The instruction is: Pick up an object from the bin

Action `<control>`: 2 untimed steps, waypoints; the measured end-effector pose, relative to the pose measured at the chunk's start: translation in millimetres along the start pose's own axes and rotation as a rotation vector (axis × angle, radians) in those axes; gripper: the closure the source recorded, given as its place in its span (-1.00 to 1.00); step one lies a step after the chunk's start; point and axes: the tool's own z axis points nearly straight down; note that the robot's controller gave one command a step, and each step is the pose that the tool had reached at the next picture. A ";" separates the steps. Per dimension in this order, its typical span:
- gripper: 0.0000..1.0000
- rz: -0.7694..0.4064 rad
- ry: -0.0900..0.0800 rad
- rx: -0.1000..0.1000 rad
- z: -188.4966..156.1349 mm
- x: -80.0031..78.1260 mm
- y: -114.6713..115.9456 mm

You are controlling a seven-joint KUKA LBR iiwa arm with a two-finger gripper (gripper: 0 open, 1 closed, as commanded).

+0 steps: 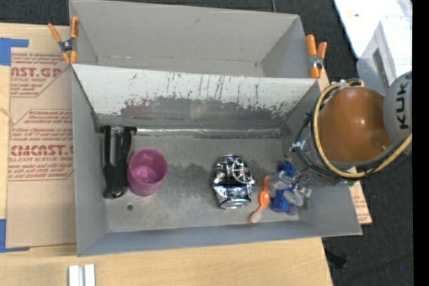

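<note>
My gripper [296,179] is low at the bin's right end, right over a small blue and orange thing [273,200] on the floor near the front wall. It is partly hidden under the arm, and I cannot tell whether it touches that thing. A crushed silver can [232,182] lies just left of the blue and orange thing.
A purple cup [147,171] stands upright left of centre. A long black tool [114,161] lies along the bin's left wall. The arm's orange dome overhangs the bin's right rim. The back slope of the bin is scuffed bare metal.
</note>
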 end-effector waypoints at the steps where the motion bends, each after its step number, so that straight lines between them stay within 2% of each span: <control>1: 1.00 0.000 0.000 0.000 -0.3 0.0 0.1; 2: 1.00 0.001 0.002 -0.004 -18.2 0.2 1.5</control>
